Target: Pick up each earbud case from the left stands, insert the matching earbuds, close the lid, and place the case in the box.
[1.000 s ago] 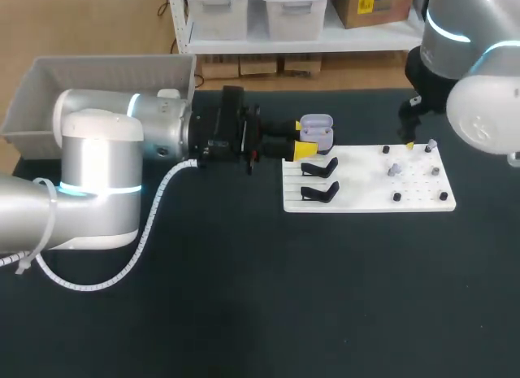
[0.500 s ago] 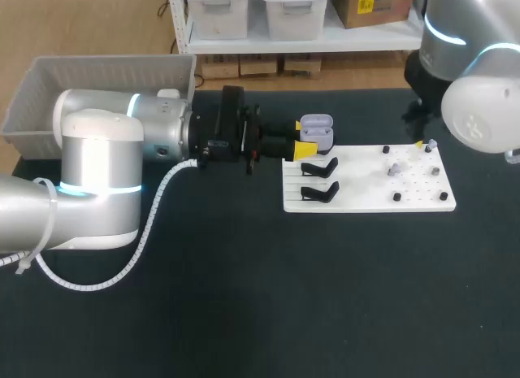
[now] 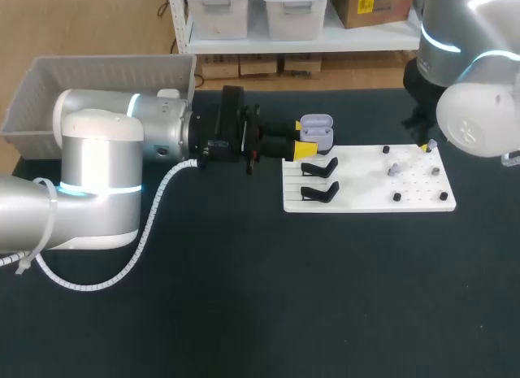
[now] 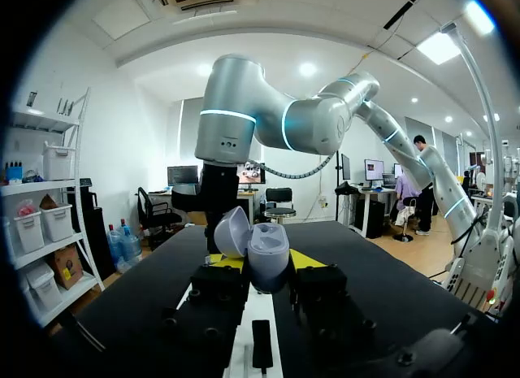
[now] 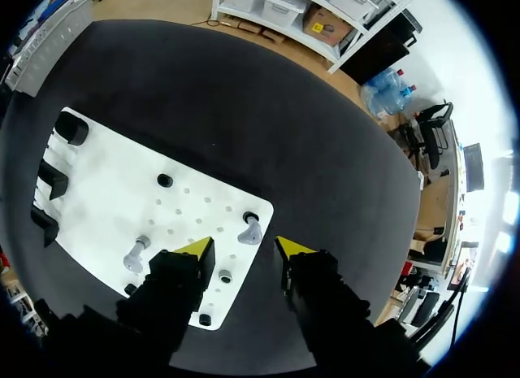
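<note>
Earbud case (image 4: pixel 266 252), lid open, clamped in left jaws; right jaws part open, earbud (image 5: pixel 249 230) just ahead.

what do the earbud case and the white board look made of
The earbud case is probably plastic: lavender-grey, smooth, with a soft sheen on its open lid. The white board looks like rigid plastic or painted sheet: matte, flat, dotted with small holes.
</note>
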Robot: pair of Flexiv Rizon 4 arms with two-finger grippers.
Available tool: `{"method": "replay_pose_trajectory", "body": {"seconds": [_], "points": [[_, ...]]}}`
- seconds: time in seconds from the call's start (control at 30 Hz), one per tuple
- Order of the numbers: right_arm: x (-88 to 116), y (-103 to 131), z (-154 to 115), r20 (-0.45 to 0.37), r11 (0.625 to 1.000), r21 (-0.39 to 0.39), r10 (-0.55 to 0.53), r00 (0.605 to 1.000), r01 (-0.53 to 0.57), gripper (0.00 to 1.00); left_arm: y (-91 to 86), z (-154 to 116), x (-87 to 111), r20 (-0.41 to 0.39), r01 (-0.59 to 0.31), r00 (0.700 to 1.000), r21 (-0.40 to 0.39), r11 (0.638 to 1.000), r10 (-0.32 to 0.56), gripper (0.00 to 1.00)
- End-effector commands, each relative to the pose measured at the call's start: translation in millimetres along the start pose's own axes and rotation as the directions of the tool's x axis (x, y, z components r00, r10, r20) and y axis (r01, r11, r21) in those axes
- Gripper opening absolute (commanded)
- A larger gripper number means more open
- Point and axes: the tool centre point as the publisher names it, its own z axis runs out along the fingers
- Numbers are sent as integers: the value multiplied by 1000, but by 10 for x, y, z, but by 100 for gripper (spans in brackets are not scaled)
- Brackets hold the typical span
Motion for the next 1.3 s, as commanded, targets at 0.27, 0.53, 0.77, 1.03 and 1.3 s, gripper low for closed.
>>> {"method": "replay_pose_trajectory", "body": {"seconds": [0.27, 0.53, 0.77, 1.03, 1.3], "points": [[-56, -21, 105, -26, 1000, -1, 2, 1000, -2, 42, -7, -3, 4, 2, -3, 1000, -3, 1000, 3, 0], [-67, -28, 131, -34, 1000, 0, 2, 999, -2, 38, -7, -3, 4, 2, -3, 1000, -3, 1000, 3, 0], [-66, -35, 147, -36, 1000, -1, 10, 999, -10, 34, -7, -3, 4, 2, -3, 1000, -3, 1000, 3, 0], [-62, -32, 157, -40, 1000, -1, 12, 999, -12, 31, -7, -3, 4, 2, -3, 1000, -3, 1000, 3, 0], [-49, -30, 182, -47, 1000, 1, 12, 999, -12, 26, -7, -3, 4, 2, -3, 1000, -3, 1000, 3, 0]]}}
